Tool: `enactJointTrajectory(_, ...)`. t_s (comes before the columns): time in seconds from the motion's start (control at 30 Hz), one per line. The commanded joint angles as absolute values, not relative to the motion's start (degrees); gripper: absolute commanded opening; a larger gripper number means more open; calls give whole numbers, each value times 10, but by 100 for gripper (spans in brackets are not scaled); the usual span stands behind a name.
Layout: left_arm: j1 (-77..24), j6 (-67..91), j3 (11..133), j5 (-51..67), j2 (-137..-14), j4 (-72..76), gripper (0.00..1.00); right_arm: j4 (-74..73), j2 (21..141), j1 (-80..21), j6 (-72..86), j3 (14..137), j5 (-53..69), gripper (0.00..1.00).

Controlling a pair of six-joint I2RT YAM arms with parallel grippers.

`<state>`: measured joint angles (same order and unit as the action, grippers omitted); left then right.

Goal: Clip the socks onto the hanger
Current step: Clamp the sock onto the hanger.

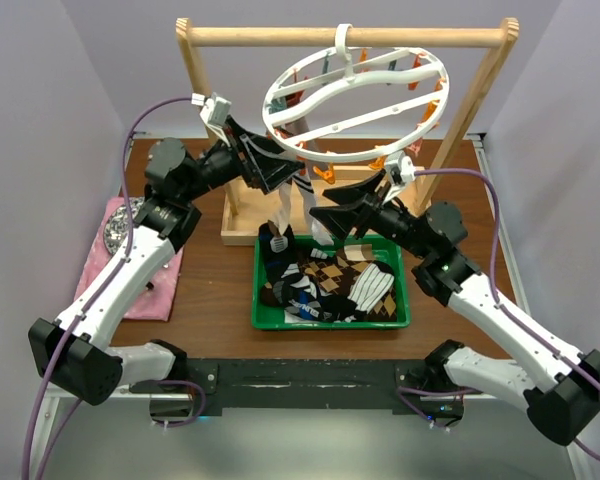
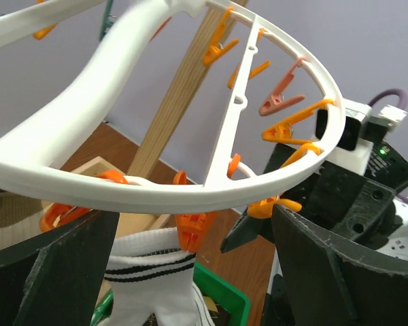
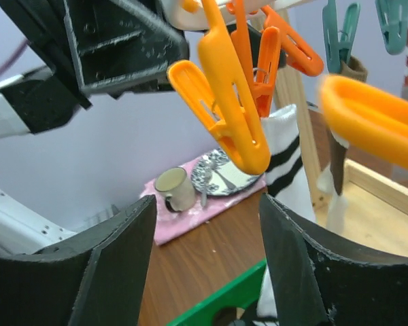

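Note:
The white hanger (image 1: 355, 100) hangs by its hook from the wooden bar. A white sock with black stripes (image 2: 149, 278) hangs by its cuff from an orange peg (image 2: 190, 231) under the ring (image 2: 156, 193). My left gripper (image 2: 194, 217) is open wide, one finger on either side of that peg and cuff, touching neither. My right gripper (image 3: 207, 200) is open just below another orange peg (image 3: 224, 102), with the same sock (image 3: 285, 170) just beyond it. From above, both grippers, left (image 1: 280, 170) and right (image 1: 335, 205), meet under the ring's front. Several socks (image 1: 330, 280) lie in the green tray (image 1: 261, 322).
The wooden frame (image 1: 230, 225) stands behind the tray, its bar (image 1: 270, 36) above. A pink cloth (image 1: 110, 260) at the left holds a patterned plate (image 3: 221, 173) and a mug (image 3: 173, 189). Teal pegs (image 3: 340, 34) hang at the ring's far side.

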<state>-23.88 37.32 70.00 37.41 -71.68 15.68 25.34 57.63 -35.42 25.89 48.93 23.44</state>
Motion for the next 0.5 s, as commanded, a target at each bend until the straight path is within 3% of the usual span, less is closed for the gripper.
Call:
enactJointTrajectory(0.0, -217, 365, 732, 336, -706, 147, 100, 135, 530, -361, 189, 515, 191, 68)
enactJointTrajectory(0.3, -191, 371, 758, 327, -736, 145, 100, -58, 440, -368, 111, 552, 115, 72)
enactJointTrajectory(0.47, -173, 371, 792, 337, -756, 140, 100, -125, 383, -368, 66, 580, -49, 62)
